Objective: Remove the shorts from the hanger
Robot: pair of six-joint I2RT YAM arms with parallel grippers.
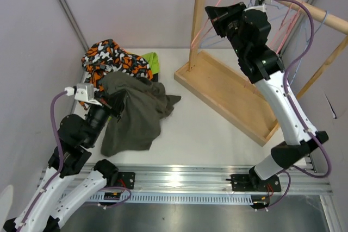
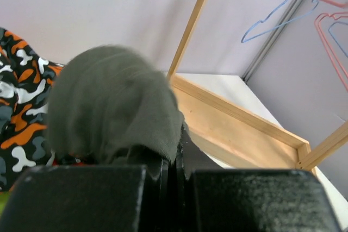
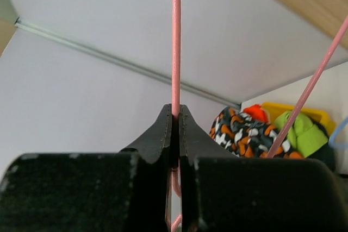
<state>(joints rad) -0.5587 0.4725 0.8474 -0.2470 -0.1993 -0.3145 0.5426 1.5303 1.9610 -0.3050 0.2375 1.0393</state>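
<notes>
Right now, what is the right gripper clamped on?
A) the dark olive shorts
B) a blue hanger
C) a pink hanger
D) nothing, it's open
C: in the right wrist view the right gripper is shut on the wire of the pink hanger. The dark olive shorts are held by the left gripper instead.
</notes>
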